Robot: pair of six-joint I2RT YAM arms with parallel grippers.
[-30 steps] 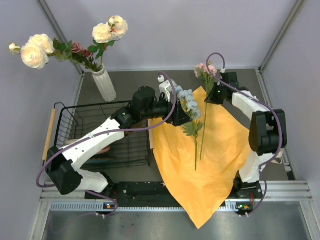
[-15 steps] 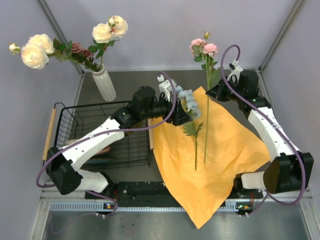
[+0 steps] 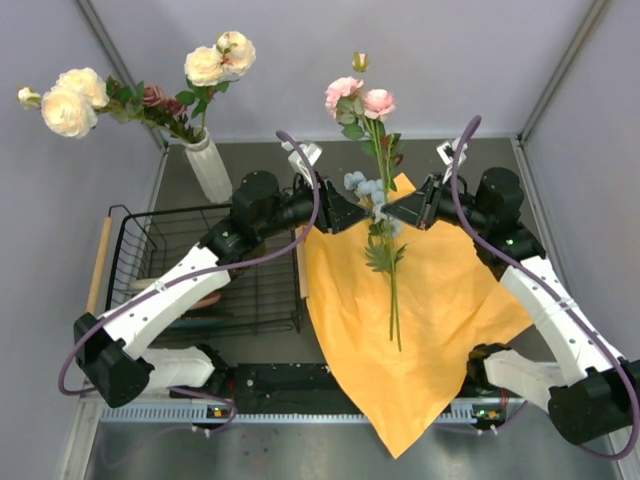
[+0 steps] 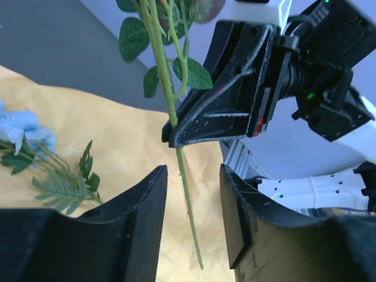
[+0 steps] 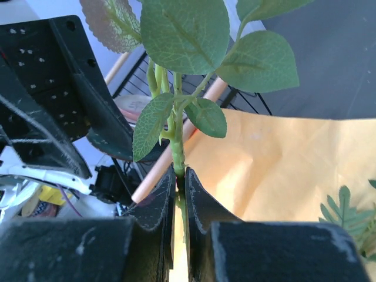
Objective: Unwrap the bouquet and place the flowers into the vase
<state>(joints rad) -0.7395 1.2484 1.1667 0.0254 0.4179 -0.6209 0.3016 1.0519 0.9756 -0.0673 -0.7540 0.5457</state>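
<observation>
Above the orange paper [image 3: 440,290], the right end effector [image 3: 398,212] is clamped on the upright rose stem [image 3: 381,165]. The left end effector [image 3: 352,214], jaws apart, faces it, nearer the vase [image 3: 210,170] beyond the paper's left edge.

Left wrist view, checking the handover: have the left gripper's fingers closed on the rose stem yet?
No, the rose stem hangs between the fingers of the left gripper, touching neither.

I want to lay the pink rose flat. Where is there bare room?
The near half of the orange paper, below the blue flower stem, is bare, as is the grey table strip right of the vase. Crowded: the paper's far end, where left hand and right hand meet at the rose stem.
</observation>
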